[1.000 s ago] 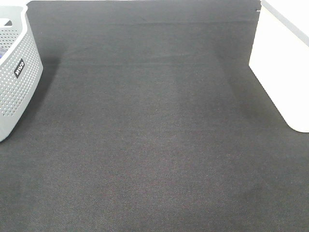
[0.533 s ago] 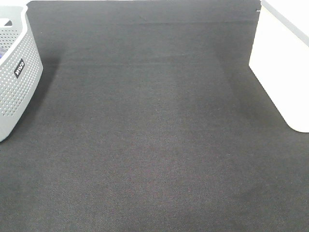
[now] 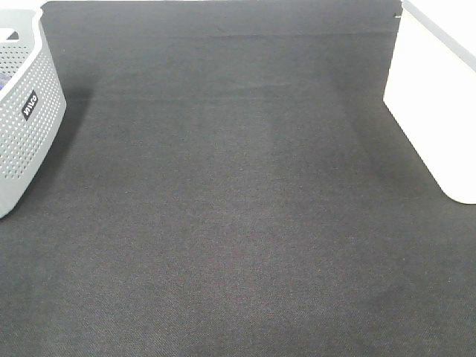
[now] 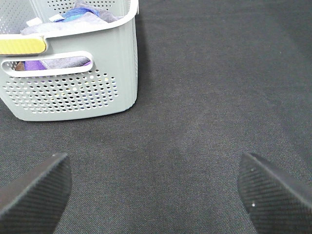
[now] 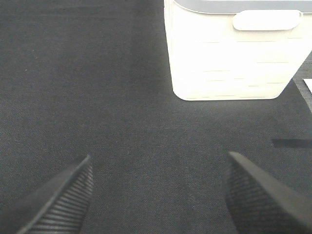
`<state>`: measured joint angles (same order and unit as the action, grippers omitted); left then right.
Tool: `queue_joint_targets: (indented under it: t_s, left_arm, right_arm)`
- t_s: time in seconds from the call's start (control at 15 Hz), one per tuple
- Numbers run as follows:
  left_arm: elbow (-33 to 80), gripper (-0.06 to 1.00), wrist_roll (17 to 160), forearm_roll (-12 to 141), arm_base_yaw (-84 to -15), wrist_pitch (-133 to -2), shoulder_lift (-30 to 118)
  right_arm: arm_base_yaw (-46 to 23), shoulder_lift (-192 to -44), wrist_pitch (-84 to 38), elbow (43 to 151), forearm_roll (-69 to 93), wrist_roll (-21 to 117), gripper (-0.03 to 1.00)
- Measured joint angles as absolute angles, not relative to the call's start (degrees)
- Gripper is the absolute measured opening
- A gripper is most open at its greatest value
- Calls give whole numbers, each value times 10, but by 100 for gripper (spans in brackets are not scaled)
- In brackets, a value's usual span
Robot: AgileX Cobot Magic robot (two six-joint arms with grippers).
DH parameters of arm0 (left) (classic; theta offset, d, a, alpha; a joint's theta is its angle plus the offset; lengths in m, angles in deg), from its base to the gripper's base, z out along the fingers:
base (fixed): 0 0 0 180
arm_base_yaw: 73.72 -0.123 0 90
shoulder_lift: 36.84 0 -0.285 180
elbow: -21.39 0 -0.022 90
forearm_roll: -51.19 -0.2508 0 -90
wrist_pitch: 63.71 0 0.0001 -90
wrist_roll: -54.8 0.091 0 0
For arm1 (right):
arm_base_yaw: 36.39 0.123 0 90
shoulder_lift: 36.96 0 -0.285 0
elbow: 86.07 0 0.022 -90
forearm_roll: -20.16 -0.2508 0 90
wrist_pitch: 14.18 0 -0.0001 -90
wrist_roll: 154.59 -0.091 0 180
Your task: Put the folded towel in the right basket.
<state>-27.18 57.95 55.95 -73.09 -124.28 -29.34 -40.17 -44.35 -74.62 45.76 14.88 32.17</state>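
- Nothing has moved across the last second in the high view: the dark mat [image 3: 238, 208] is as bare as before, the grey perforated basket [image 3: 22, 111] sits unmoved at the left edge of the bench, and the white basket [image 3: 439, 111] stays at the right edge, toward the far right corner.
- Neither arm shows in the high view, so both appear parked off the near edge; my reading is that the task is either not yet started or already over, and these pictures alone cannot settle which.
- The left gripper [image 4: 156, 190] has its jaws spread wide with only mat between them; it holds nothing and faces the grey basket.
- The right gripper [image 5: 158, 195] is likewise spread wide and empty, facing the white basket, which stands clear of it.
- No folded towel lies on the mat. In the left wrist view, cloth [image 4: 78, 17] in blue, purple and grey is piled inside the grey basket; whether the task's towel is among it I cannot tell.
- The inside of the white basket is hidden in every view, so a towel already inside it cannot be ruled out.
- If the towel is in the grey basket, I judge the next move would be a reach into it by the left arm.
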Motion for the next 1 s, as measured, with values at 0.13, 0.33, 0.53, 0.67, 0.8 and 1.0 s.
queue_joint_targets:
  t_s: [0.13,0.33,0.53,0.67,0.8,1.0]
  left_arm:
    - [-272,87,580,559,-731,-1243,-293]
    - [-272,87,580,559,-731,-1243,-293]
    - [-272,87,580,559,-731,-1243,-293]
    - [-272,87,580,559,-731,-1243,-293]
    - [-272,87,580,559,-731,-1243,-293]
    - [-272,87,580,559,-731,-1243,-293]
  right_arm:
    - [-402,-444,-746,458,149,322,70]
    - [-395,-444,-746,458,148,322,70]
    - [-377,-444,-746,458,147,322,70]
    - [-377,-444,-746,458,147,322,70]
    - [-377,-444,-746,458,147,322,70]
    - [-377,-444,-746,458,147,322,70]
